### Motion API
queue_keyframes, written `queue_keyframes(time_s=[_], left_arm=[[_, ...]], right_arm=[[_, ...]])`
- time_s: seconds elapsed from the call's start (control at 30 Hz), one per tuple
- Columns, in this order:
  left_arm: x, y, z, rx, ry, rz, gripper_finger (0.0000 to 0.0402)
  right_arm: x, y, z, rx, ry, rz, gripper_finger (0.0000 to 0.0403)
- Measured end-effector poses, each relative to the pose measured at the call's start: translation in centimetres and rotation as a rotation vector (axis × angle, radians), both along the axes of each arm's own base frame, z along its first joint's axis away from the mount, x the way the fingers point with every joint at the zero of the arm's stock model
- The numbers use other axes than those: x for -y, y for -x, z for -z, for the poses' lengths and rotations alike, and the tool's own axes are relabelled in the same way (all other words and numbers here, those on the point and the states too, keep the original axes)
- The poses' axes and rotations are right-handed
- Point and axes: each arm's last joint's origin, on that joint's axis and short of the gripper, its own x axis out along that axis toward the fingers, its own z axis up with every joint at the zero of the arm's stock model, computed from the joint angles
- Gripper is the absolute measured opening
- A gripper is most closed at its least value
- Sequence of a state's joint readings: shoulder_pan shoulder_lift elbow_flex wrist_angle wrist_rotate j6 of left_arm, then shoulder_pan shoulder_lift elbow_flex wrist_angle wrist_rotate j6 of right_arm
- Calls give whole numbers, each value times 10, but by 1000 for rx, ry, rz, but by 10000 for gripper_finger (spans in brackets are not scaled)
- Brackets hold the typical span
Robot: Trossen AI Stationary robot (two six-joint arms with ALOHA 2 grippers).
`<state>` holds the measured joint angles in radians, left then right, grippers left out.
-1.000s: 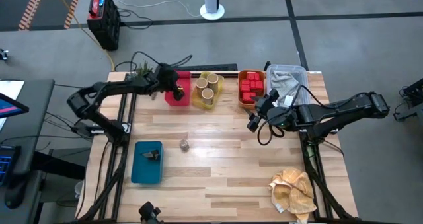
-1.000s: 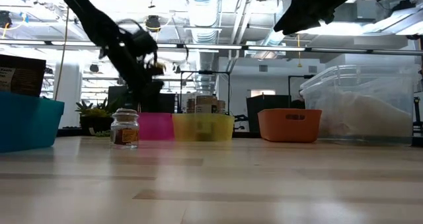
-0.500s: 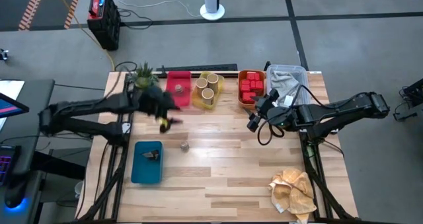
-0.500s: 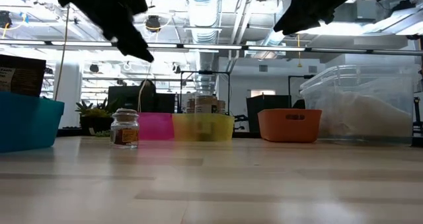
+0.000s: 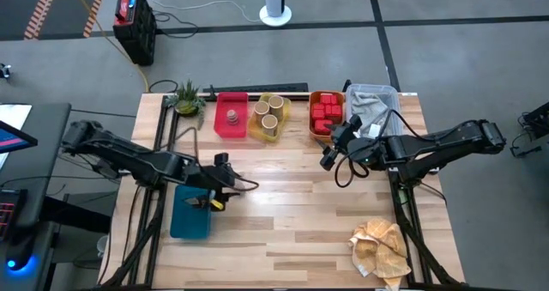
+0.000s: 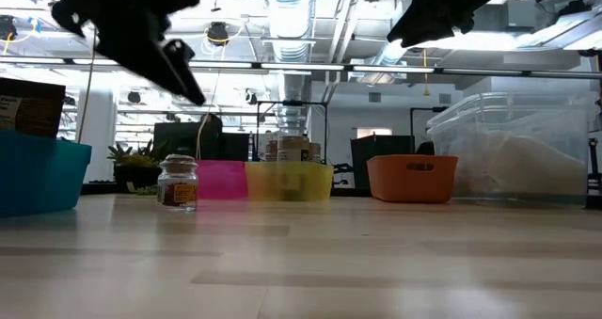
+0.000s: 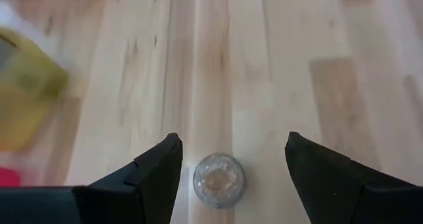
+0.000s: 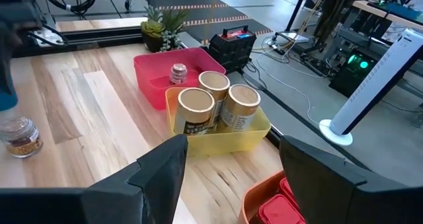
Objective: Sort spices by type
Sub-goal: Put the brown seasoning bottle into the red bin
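Observation:
A tiny glass jar [image 7: 219, 180] with brownish contents stands upright on the bare wood [image 6: 177, 183]. My left gripper [image 7: 231, 139] hovers above it, open and pointing down, one finger on either side and clear of it [image 6: 183, 79]. A second jar [image 5: 231, 116] stands in the red tray [image 5: 230, 128]. Tan cylinders [image 5: 268, 115] fill the yellow tray, and red tins [image 5: 324, 115] fill the orange tray. My right gripper [image 5: 330, 151] waits open above the table, near the orange tray.
A blue tray [image 5: 189, 218] with a dark item in it lies on the table's left, close to my left gripper. A clear bin [image 5: 373, 102] of cloth is at the far right, a beige cloth [image 5: 382, 248] at the near right, and a plant [image 5: 184, 96] at the far left.
My left gripper has left the red tray at the far edge and swung toward the near edge, ending above the jar on the bare wood. A jar now shows in the red tray where the gripper stood. The right arm has kept still.

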<state>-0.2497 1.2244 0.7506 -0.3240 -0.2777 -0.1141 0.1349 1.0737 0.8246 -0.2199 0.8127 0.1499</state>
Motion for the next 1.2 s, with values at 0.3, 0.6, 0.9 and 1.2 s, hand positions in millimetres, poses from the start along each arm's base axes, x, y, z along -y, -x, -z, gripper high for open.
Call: queue_keyframes(time_s=[0.3, 0.6, 0.9, 1.2], left_arm=[[-6, -21, 38, -141, -31, -34, 254], [-14, -30, 61, -238, 6, -23, 254], [-14, -30, 63, -256, 39, -11, 190], [-23, -32, 54, -257, 59, -28, 182]], right_arm=[[-2, 0, 0, 3, 0, -10, 276], [-2, 0, 0, 4, -2, -13, 276], [-2, 0, 0, 3, -1, -11, 276], [-2, 0, 0, 4, -2, -10, 276]])
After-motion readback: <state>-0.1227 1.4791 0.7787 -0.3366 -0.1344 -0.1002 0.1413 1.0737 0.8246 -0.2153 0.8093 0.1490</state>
